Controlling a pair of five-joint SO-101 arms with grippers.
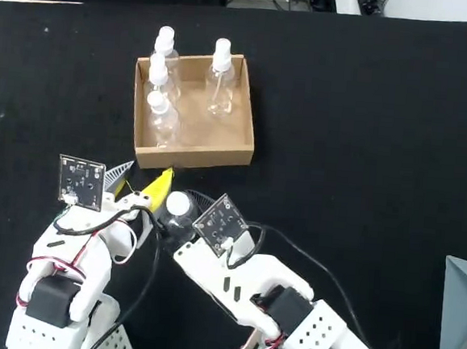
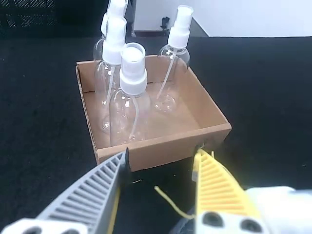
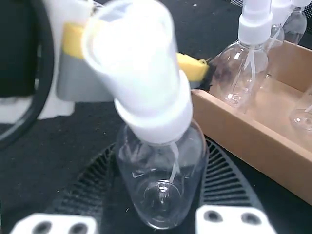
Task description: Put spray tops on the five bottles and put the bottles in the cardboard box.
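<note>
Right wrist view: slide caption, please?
Capped spray bottle held in the end effector beside the cardboard box with other bottles.

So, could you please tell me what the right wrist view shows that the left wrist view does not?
Right wrist view's own: the fifth bottle's clear body, spray top on, gripped between the right claw's black fingers. Left wrist view's own: the cardboard box's full outline, with four capped bottles standing inside. Shared: the box's near wall, capped bottles in it, the open left claw's yellow and grey fingers, the black table. A white blur at the left wrist view's edge may be the fifth top.
</note>
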